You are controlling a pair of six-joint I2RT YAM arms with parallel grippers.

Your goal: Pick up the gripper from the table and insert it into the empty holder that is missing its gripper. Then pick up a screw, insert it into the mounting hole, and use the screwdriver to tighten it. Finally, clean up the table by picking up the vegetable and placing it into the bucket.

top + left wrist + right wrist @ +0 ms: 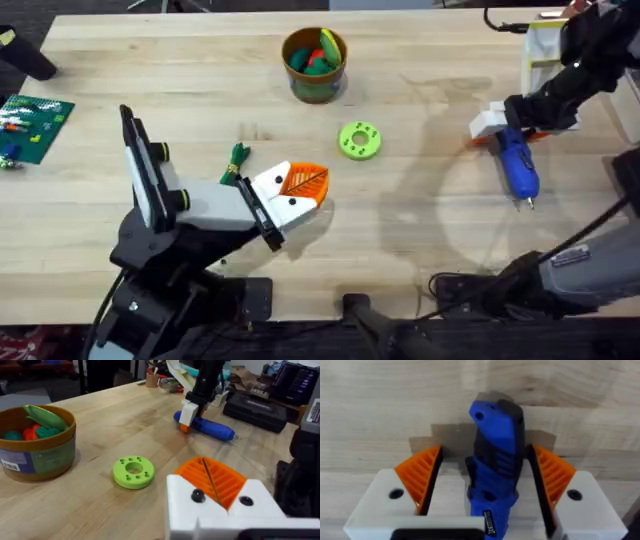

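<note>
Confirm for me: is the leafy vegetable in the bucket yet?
No; the vegetable lies on the table beside the left gripper, apart from the bucket.

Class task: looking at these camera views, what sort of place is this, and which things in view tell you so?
Probably a robotics lab or workshop: a wooden workbench with a blue screwdriver, a green toy-brick baseplate at its edge, and cluttered tool cases behind.
</note>
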